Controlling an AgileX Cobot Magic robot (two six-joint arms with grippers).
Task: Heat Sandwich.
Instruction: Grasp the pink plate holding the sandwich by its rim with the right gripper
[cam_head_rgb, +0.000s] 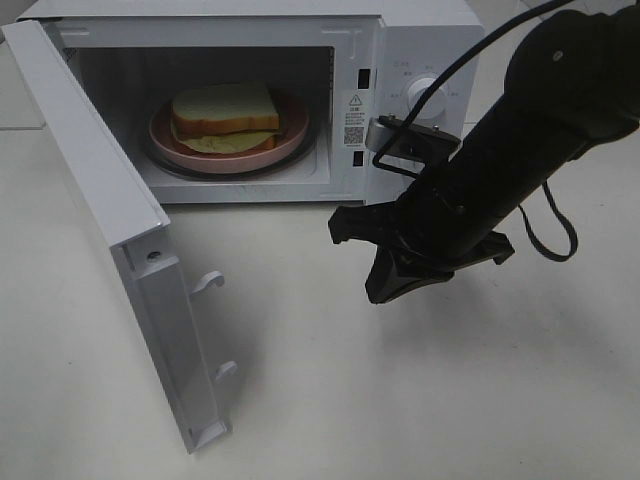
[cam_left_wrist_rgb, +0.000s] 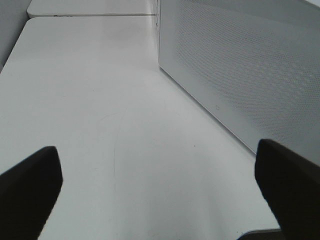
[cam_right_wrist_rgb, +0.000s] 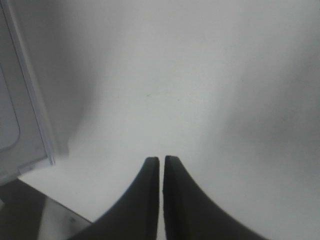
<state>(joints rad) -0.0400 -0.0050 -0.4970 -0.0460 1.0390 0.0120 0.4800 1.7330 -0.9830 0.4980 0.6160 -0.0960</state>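
Exterior high view, sandwich (cam_head_rgb: 225, 118) on pink plate (cam_head_rgb: 290, 142) inside open-doored microwave (cam_head_rgb: 400, 50) on the table (cam_head_rgb: 300, 400), right gripper (cam_head_rgb: 383, 285) hovering before it, left wrist view, left gripper (cam_left_wrist_rgb: 160, 195) spread wide beside microwave's perforated wall, right wrist view, right gripper pressed together, empty, above table.

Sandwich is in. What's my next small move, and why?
Probably bring the left gripper behind the door to push it shut: the sandwich sits on the plate inside the microwave, the door stands wide open, and that gripper is already on its outer side.
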